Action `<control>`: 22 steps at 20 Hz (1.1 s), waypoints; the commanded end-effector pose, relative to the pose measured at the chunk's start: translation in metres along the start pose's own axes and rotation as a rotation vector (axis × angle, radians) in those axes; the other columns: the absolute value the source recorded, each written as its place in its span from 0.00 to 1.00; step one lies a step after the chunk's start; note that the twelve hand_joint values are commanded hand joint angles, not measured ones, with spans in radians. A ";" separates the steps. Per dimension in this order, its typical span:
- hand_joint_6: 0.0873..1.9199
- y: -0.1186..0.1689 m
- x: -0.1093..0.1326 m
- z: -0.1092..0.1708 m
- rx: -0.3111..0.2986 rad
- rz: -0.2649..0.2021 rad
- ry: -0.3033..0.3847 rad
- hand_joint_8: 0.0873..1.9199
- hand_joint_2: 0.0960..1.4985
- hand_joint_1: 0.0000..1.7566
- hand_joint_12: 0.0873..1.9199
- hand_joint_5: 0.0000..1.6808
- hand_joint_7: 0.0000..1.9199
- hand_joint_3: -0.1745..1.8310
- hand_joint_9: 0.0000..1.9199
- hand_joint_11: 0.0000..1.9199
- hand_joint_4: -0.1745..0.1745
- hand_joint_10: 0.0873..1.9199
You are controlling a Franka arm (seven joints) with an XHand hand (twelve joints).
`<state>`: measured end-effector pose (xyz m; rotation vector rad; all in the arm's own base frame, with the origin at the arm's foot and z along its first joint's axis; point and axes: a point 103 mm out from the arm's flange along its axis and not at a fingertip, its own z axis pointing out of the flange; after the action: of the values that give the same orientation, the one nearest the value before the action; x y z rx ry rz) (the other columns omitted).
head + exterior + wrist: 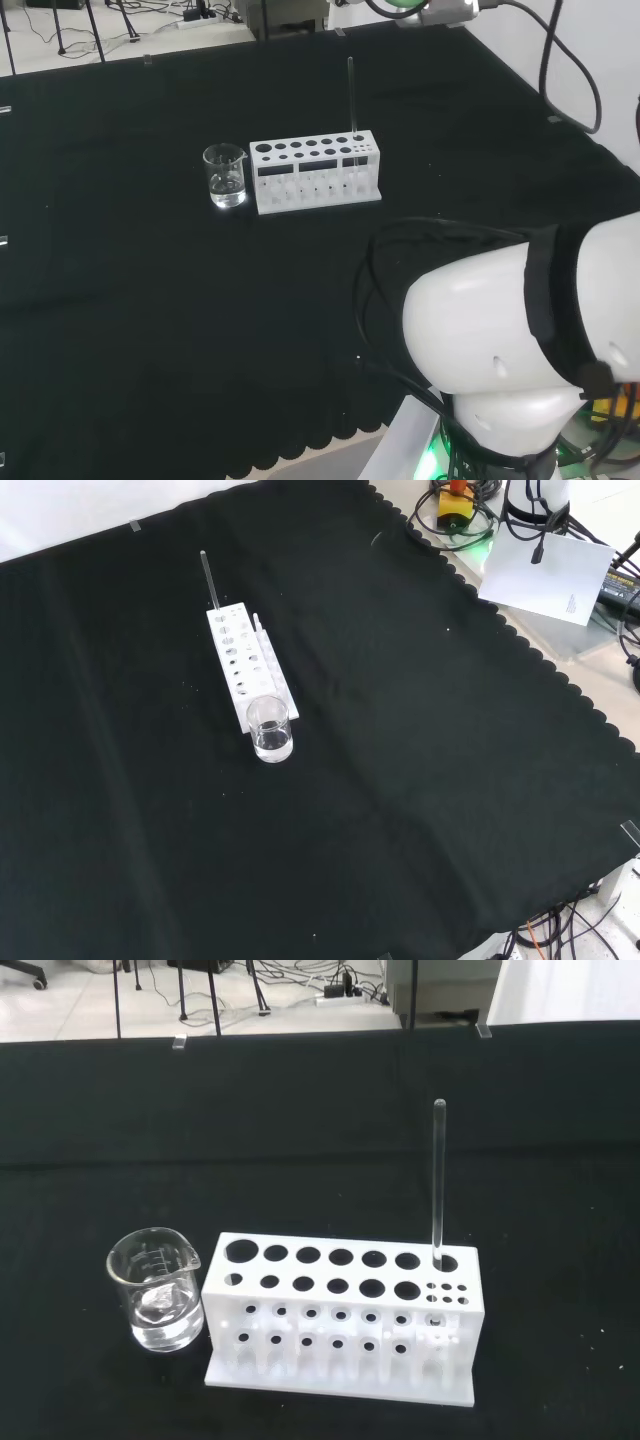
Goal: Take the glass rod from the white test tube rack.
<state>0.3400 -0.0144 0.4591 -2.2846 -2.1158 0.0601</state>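
Black cloth covers the desk [120, 300]. On it the glass rod [437, 1185] stands upright in an end hole of the white test tube rack [340, 1320], apparently untouched, a beaker [158, 1288] just beside. The hand's state cannot be told; the whole pickup remains.

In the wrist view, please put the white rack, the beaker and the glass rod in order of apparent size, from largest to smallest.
1. White rack, clearly the largest.
2. Beaker.
3. Glass rod: it stands taller than the beaker, but it is very thin and covers the least area.
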 end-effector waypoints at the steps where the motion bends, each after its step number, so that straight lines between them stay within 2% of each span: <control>1: 0.00 0.049 -0.023 0.007 0.014 -0.006 0.002 0.25 0.59 0.33 0.55 0.04 0.00 0.36 0.00 0.00 0.03 0.33; 3: 0.00 0.061 -0.027 0.008 0.007 -0.010 0.008 0.26 0.59 0.33 0.56 0.04 0.00 0.36 0.00 0.00 0.04 0.34; 4: 0.00 0.070 -0.026 0.009 0.020 0.047 -0.025 0.26 0.59 0.33 0.57 0.04 0.00 0.36 0.00 0.00 0.04 0.35; 5: 0.00 0.075 -0.030 0.009 0.031 0.055 -0.037 0.27 0.59 0.33 0.58 0.04 0.00 0.36 0.00 0.00 0.04 0.36; 6: 0.00 0.080 -0.041 0.012 0.034 0.032 -0.036 0.28 0.59 0.33 0.60 0.04 0.00 0.36 0.00 0.00 0.04 0.38; 8: 0.00 0.096 -0.038 0.016 0.033 -0.002 -0.044 0.32 0.58 0.34 0.62 0.04 0.00 0.36 0.00 0.00 0.04 0.42; 9: 0.00 0.106 -0.035 0.018 0.052 0.026 -0.070 0.33 0.58 0.34 0.63 0.05 0.00 0.36 0.00 0.00 0.04 0.43; 10: 0.00 0.114 -0.030 0.021 0.060 0.028 -0.084 0.33 0.58 0.34 0.63 0.05 0.00 0.36 0.00 0.00 0.04 0.45; 11: 0.00 0.116 -0.052 0.028 0.056 0.012 -0.058 0.34 0.58 0.34 0.64 0.05 0.00 0.37 0.00 0.00 0.04 0.45; 13: 0.00 0.133 -0.050 0.036 0.133 0.061 -0.100 0.35 0.58 0.34 0.64 0.05 0.00 0.37 0.01 0.00 0.04 0.46; 14: 0.00 0.139 -0.045 0.039 0.127 0.019 -0.081 0.35 0.58 0.34 0.64 0.05 0.00 0.37 0.01 0.00 0.04 0.46; 17: 0.00 0.159 -0.041 0.045 0.136 -0.023 -0.041 0.36 0.57 0.34 0.65 0.05 0.00 0.37 0.02 0.00 0.04 0.47; 22: 0.00 0.173 -0.061 0.069 0.135 -0.019 -0.005 0.38 0.57 0.34 0.65 0.05 0.00 0.37 0.02 0.00 0.04 0.48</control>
<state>0.4813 -0.0660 0.4071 -2.2312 -2.0657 0.2405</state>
